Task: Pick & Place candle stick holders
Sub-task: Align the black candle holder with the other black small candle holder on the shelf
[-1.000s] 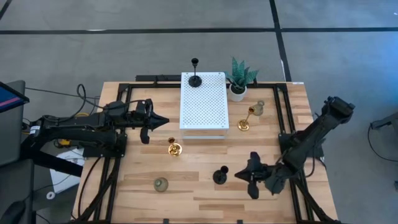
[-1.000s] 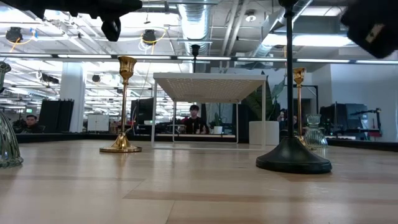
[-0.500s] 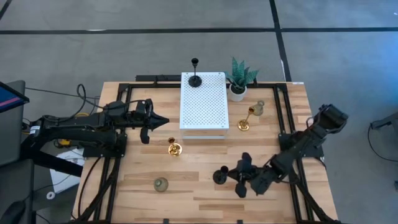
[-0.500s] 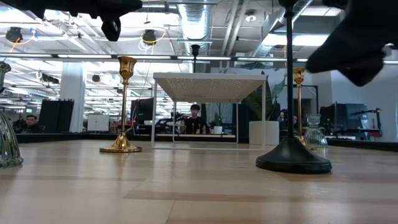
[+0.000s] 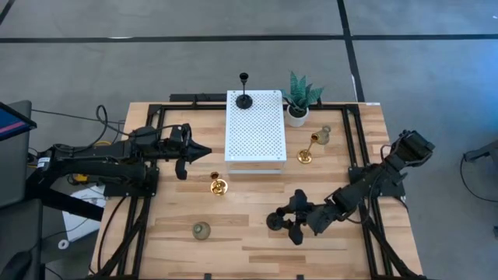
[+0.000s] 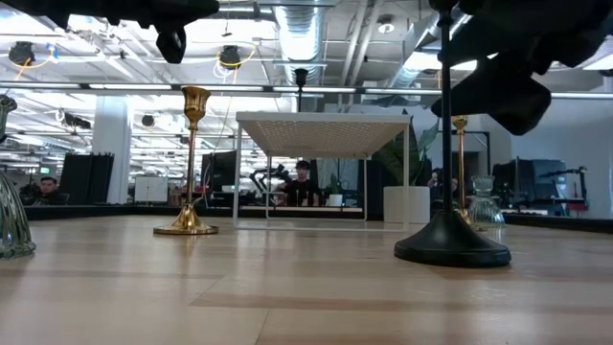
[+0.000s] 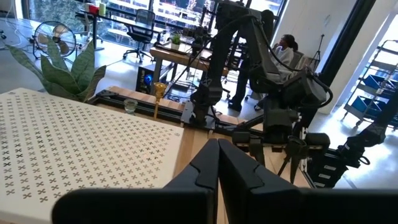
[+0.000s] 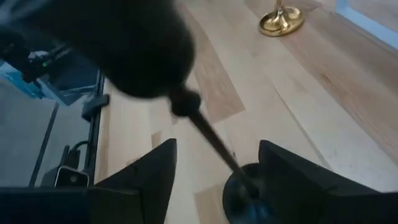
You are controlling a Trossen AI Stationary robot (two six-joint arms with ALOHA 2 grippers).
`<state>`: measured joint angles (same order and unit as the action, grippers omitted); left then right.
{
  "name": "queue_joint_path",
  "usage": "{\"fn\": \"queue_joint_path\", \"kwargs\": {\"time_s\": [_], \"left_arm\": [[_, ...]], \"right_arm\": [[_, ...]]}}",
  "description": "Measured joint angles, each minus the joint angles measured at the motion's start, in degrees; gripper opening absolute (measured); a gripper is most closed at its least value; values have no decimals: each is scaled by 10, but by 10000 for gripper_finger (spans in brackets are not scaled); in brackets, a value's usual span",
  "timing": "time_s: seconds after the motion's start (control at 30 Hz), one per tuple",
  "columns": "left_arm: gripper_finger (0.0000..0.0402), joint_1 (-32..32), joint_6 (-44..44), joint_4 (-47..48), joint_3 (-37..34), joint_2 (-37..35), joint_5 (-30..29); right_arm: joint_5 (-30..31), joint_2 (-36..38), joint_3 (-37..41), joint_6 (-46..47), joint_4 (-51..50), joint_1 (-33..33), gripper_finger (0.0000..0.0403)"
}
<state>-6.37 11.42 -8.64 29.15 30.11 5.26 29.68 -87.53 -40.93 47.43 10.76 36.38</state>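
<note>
A slim black candle stick holder (image 5: 274,222) stands upright on its round base (image 8: 249,194) on the table's near side. My right gripper (image 5: 285,221) is open. It comes slanting down from the right, with one finger on each side of the thin stem (image 8: 208,140), touching nothing. Over the left side my left gripper (image 5: 201,150) hangs shut and empty. A second black holder (image 5: 244,98) stands on the white perforated stand (image 5: 255,128). Two gold holders (image 5: 219,186) (image 5: 306,154) and two pale-green glass holders (image 5: 201,230) (image 5: 324,136) stand on the wood.
A potted green plant (image 5: 299,99) stands at the far edge, right of the white stand. Black frame rails (image 5: 354,148) run along the table's left and right sides. A pale-green glass holder stands between the near gold holder and the near edge.
My right gripper has moved toward the table's left edge, up to the near black holder. It has opened, and its fingers now stand on either side of the stem. The holder has stayed where it was.
</note>
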Motion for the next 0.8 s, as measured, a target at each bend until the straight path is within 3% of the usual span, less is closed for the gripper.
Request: {"fn": "queue_joint_path", "kwargs": {"time_s": [0.17, 0.5, 0.8], "left_arm": [[8, 0, 0, 0, 0, 0, 0], [8, 0, 0, 0, 0, 0, 0], [8, 0, 0, 0, 0, 1, 0]], "right_arm": [[2, 0, 0, 0, 7, -10, 181], [0, 1, 0, -15, 38, -10, 14], [0, 19, -42, -70, 29, -22, 7]]}}
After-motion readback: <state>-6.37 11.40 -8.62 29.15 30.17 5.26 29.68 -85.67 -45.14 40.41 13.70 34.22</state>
